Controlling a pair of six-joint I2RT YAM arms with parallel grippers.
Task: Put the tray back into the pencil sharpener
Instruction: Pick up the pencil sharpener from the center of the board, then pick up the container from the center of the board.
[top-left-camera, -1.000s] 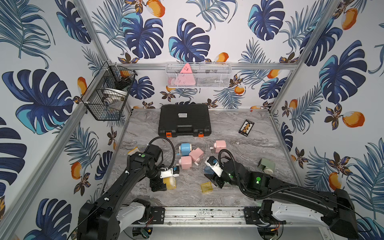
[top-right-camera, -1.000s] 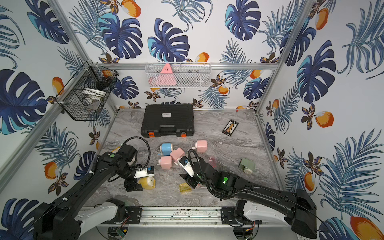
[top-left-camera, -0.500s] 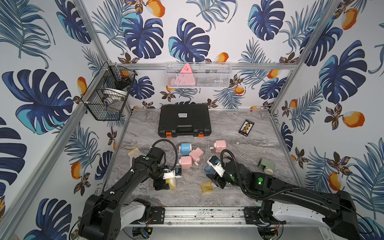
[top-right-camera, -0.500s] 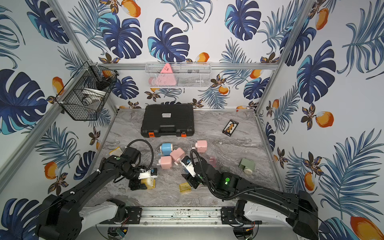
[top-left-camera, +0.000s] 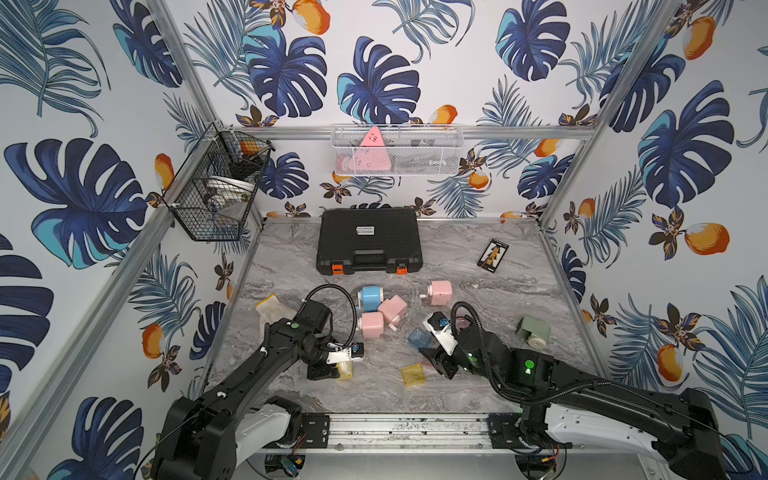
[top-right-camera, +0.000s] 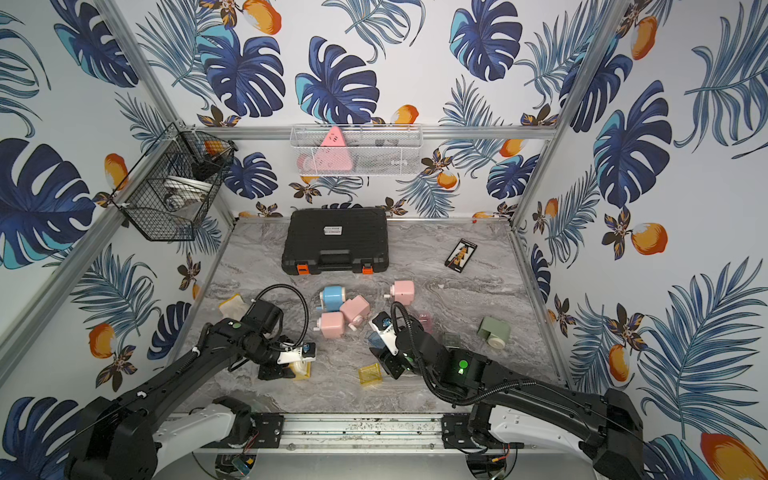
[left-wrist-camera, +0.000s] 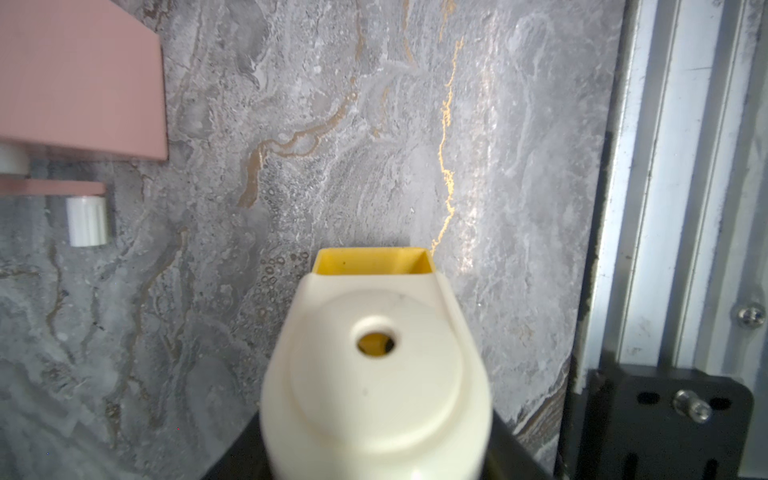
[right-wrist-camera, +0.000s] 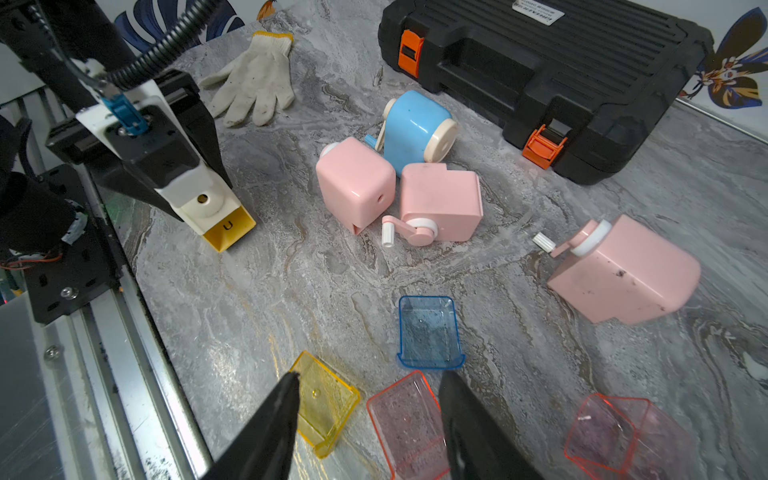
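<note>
A cream pencil sharpener (right-wrist-camera: 206, 204) with a yellow empty slot lies near the table's front left, seen in both top views (top-left-camera: 345, 369) (top-right-camera: 301, 369) and filling the left wrist view (left-wrist-camera: 376, 374). My left gripper (right-wrist-camera: 203, 200) (top-left-camera: 332, 369) is shut on its sides. A clear yellow tray (right-wrist-camera: 328, 401) (top-left-camera: 412, 374) (top-right-camera: 370, 373) lies loose on the marble at front centre. My right gripper (right-wrist-camera: 369, 376) (top-left-camera: 436, 361) hovers open over it, one finger above the yellow tray, the other beside a clear pink tray (right-wrist-camera: 409, 424). Nothing is between its fingers.
A blue tray (right-wrist-camera: 430, 332) and another pink tray (right-wrist-camera: 615, 432) lie nearby. Three pink sharpeners (right-wrist-camera: 355, 183) and a blue one (right-wrist-camera: 415, 124) cluster mid-table, with a green one (top-left-camera: 534, 330) at right. A black case (top-left-camera: 369, 241) sits behind, a glove (right-wrist-camera: 253, 83) at left, the metal rail (top-left-camera: 407, 428) in front.
My left gripper's jaws have narrowed onto the cream sharpener and the arm has shifted slightly right. The right arm has barely moved.
</note>
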